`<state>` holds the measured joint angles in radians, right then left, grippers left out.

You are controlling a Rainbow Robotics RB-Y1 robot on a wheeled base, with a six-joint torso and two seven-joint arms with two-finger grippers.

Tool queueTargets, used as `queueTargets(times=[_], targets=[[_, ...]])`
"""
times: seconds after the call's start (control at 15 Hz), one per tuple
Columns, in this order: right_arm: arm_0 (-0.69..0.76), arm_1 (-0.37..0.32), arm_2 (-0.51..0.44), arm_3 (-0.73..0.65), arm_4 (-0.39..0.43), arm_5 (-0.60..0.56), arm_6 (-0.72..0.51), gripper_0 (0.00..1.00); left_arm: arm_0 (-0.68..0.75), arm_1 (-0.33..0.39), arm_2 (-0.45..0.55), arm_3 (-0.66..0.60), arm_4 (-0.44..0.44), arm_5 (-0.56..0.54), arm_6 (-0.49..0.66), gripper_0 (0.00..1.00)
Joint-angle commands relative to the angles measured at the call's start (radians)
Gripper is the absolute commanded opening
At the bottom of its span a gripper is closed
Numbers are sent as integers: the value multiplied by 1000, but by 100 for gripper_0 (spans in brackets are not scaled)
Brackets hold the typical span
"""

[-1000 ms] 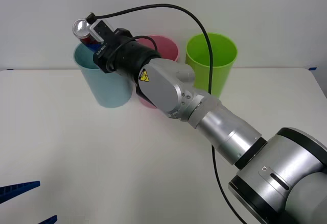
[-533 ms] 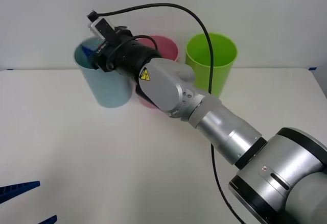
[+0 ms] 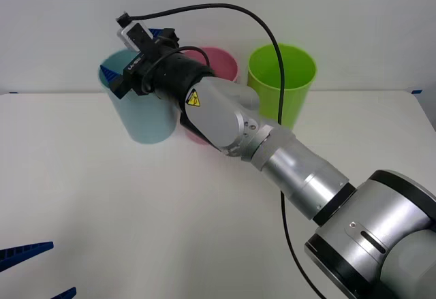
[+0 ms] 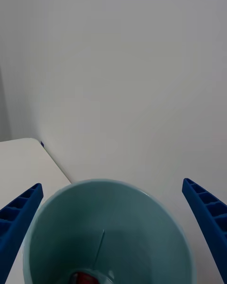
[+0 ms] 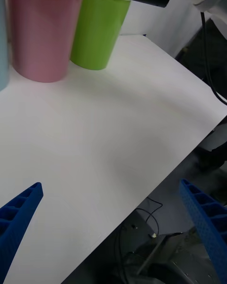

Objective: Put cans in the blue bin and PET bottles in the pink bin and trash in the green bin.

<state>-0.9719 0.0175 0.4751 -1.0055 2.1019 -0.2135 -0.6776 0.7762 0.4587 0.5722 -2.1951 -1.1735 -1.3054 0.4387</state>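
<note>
Right gripper (image 4: pixel 113 246): jaws spread wide and holding nothing, 2 blue ribbed fingers (image 4: pixel 19 217) flanking the rim of the blue bin (image 4: pixel 106 227), poised directly above its open mouth. Red can (image 4: pixel 85 278) lying at the bottom of the blue bin, a sliver of red and a silver end visible deep inside. In the front view, right gripper (image 3: pixel 139 60) partly hidden behind its wrist housing, positioned over the blue bin (image 3: pixel 139 115), with a black cable (image 3: pixel 225 9) arching up from the wrist camera and back down past the green bin (image 3: pixel 283 81).

Pink bin (image 3: pixel 221 64) just beside the blue bin, on the side toward the green bin, largely covered by the right arm. Green bin next beyond the pink bin, farthest from the blue bin. All 3 bins upright on the white table (image 3: pixel 136 210), along its far edge against the wall.

Left gripper (image 5: pixel 113 227) well away from the blue bin, low over the near part of the table, jaws spread wide and empty, 2 blue fingertips (image 3: pixel 27 251) showing at the near corner in the front view.
</note>
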Motion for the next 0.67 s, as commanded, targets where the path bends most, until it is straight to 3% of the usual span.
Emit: queueTargets(times=[0.07,0.13,0.47,0.67], targets=[[1,0,-18,-97,-8,-89,-4,100,0,0,0,0,0,0,0,100],[2,0,-18,-157,-34,-155,-5,100,0,0,0,0,0,0,0,100],[206,-264,-24,-619,-261,-372,-10,100,0,0,0,0,0,0,0,100],[357,-350,-90,-821,-321,-457,-4,100,0,0,0,0,0,0,0,100]])
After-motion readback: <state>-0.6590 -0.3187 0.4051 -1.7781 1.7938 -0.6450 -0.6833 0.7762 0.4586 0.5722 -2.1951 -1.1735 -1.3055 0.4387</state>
